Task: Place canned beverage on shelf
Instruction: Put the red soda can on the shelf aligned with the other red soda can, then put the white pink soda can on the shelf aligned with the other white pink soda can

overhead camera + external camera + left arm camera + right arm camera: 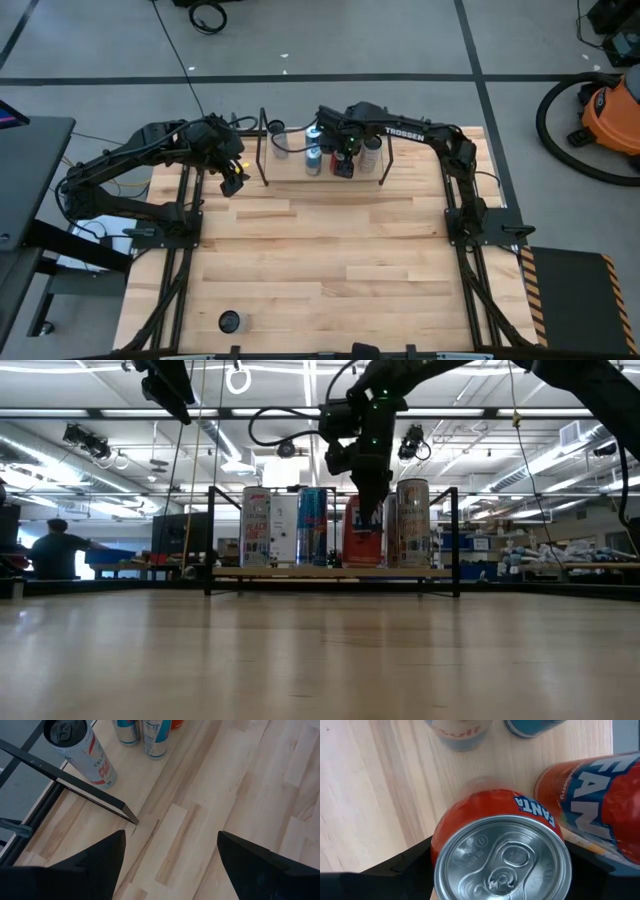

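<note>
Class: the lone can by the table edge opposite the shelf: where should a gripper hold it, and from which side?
The lone can seems upright, nothing near: clasp its round side wall from above. The open left gripper suits; the right gripper holds an orange can.

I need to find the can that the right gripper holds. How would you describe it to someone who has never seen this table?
Find the shelf at the far edge of the table, between the two arms. Several cans stand on it, and the right gripper comes down over one near the middle. That is the orange Fanta can; its neighbour on one side is a blue and silver can.
</note>
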You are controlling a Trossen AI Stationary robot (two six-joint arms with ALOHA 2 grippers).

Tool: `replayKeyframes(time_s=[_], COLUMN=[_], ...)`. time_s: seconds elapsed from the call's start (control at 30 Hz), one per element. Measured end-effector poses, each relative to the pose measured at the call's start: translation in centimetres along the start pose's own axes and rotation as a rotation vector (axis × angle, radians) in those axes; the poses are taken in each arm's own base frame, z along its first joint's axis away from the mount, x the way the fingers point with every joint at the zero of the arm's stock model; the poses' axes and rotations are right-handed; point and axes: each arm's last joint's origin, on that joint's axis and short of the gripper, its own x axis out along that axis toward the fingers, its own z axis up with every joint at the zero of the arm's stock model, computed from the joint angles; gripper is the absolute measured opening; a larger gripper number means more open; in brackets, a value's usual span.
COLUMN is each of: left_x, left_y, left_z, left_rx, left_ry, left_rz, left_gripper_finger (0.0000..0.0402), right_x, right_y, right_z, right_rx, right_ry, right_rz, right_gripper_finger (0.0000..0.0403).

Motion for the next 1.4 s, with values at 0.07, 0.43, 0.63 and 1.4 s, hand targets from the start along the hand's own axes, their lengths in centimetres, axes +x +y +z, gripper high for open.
replayKeyframes(time_s=[0.07, 0.43, 0.63, 1.4], left_x=[0.0, 0.0, 0.0, -0.1], left_y=[0.0, 0.0, 0.0, -0.6], left_z=[0.0, 0.0, -0.1, -1.2], left_rx=[0.0, 0.008, 0.009, -0.027], left_ry=[0.0, 0.001, 0.006, 0.118], left_rz=[0.0, 0.0, 0.001, -0.005], left_gripper_finger=[0.0316, 0.0316, 0.0316, 0.0316], right_x=[0.0, 0.0, 0.0, -8.7], right_y=[0.0, 0.0, 0.0, 2.4], right_z=[0.0, 0.2, 0.2, 0.0], right_rx=[-0.004, -0.024, -0.025, 0.091], right_ry=[-0.001, -0.026, -0.023, -0.022], right_rz=[0.004, 0.002, 0.003, 0.064], right_gripper_finger=[0.0333, 0.0356, 0.0379, 0.039])
